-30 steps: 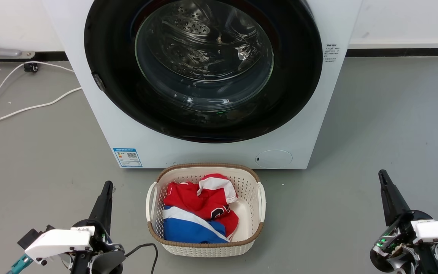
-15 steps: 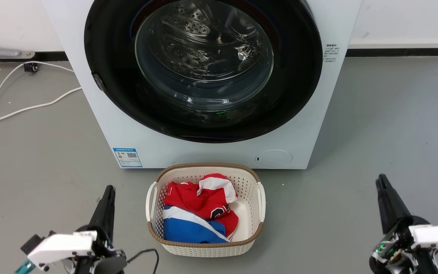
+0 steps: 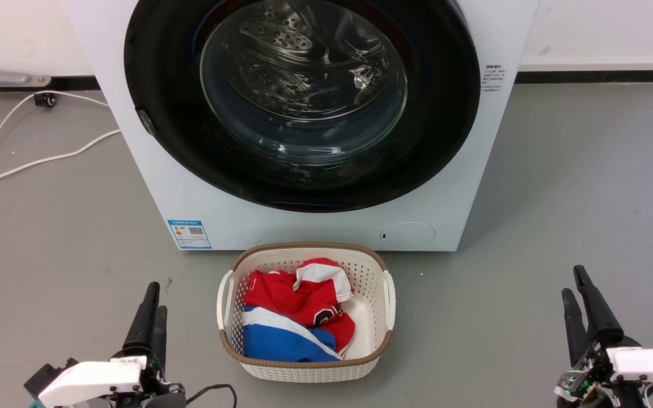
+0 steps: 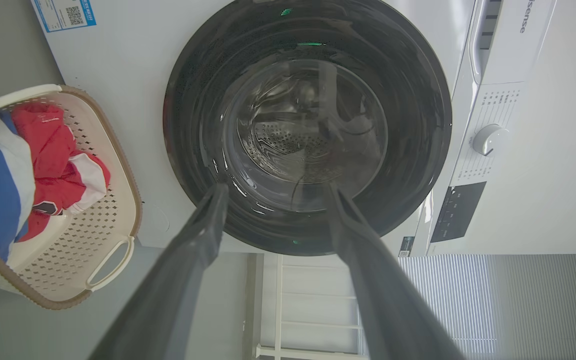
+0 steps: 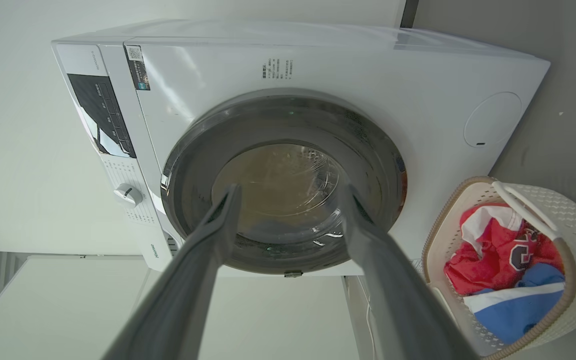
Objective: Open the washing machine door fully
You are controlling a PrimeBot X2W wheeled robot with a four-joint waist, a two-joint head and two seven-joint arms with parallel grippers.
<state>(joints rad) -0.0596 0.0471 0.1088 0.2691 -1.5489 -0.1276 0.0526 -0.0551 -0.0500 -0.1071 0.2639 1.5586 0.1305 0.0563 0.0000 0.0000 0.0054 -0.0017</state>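
The washing machine door (image 3: 304, 190) is a big glossy black round with a bulging clear glass centre. It lies shut against the white machine front. It also shows in the left wrist view (image 4: 418, 125) and the right wrist view (image 5: 373, 150). My left gripper (image 3: 156, 297) hangs low at the left of the basket, far from the door, and it is open and empty. My right gripper (image 3: 572, 281) is low at the right, also open and empty. In each wrist view the two fingers (image 4: 208, 225) (image 5: 213, 225) stand well apart and point at the door.
A cream basket (image 3: 309, 247) with red, white and blue clothes sits on the grey floor just before the machine, between my arms. A white cable (image 3: 37, 161) lies on the floor at the left. A small round white flap (image 3: 407, 235) is low on the machine front.
Both grippers have drawn back toward the bottom edge of the head view. Each has opened so that its two fingers now show apart. The door has not moved.
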